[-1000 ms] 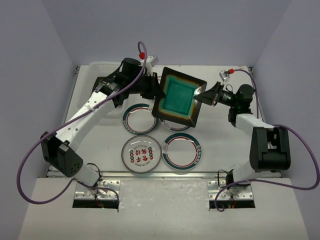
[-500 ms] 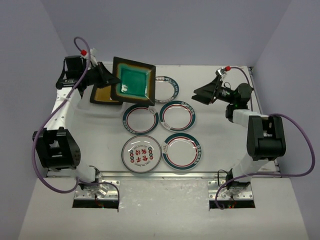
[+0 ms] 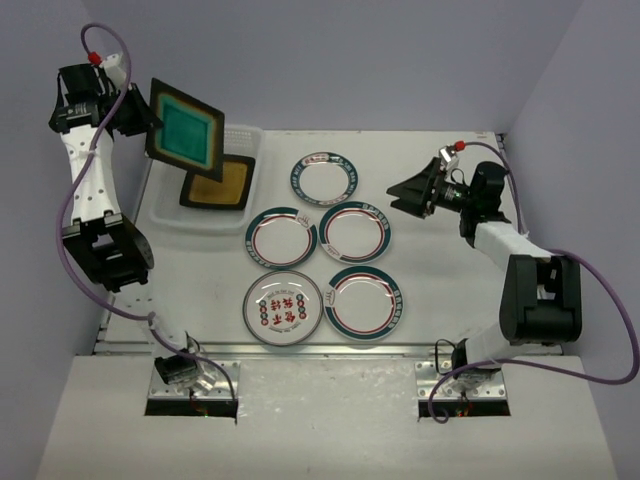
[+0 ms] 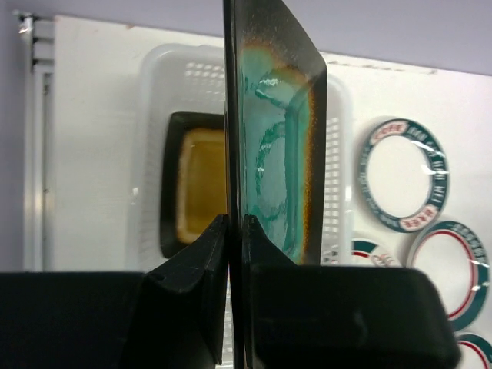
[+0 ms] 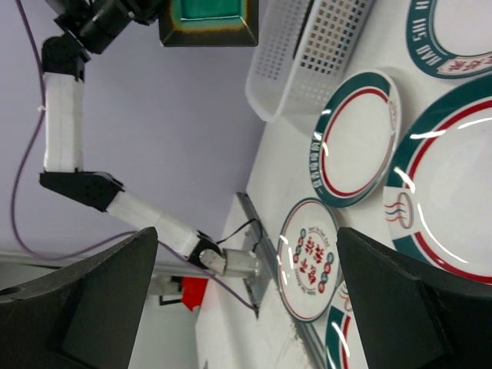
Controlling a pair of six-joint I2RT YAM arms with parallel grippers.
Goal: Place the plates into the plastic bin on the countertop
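Teal-centred square plate [image 3: 186, 136] is pinched edge-on in your left gripper [image 4: 234, 231], raised over the far-left plastic bin [image 3: 252, 135] (amber plate [image 3: 215, 183] inside); your right gripper [image 3: 397, 196] hangs wide open, empty.

Upper left, left pincer [image 3: 146, 122] held high, clamped on teal plate [image 3: 188, 135]; right pincer [image 3: 396, 198] gapes wide mid-right.

Light even, diffuse, from above. Top view bright, sharp; shadows soft, short; white tabletop [image 3: 200, 290] near washed out. Left wrist view: left fingers [image 4: 192, 300] black, underexposed, soft-focus; glare patches on teal plate [image 4: 277, 169]. Right wrist view: white streak reflections on round plates [image 5: 357, 138]; right fingers [image 5: 92, 307] dark, blurred silhouettes.
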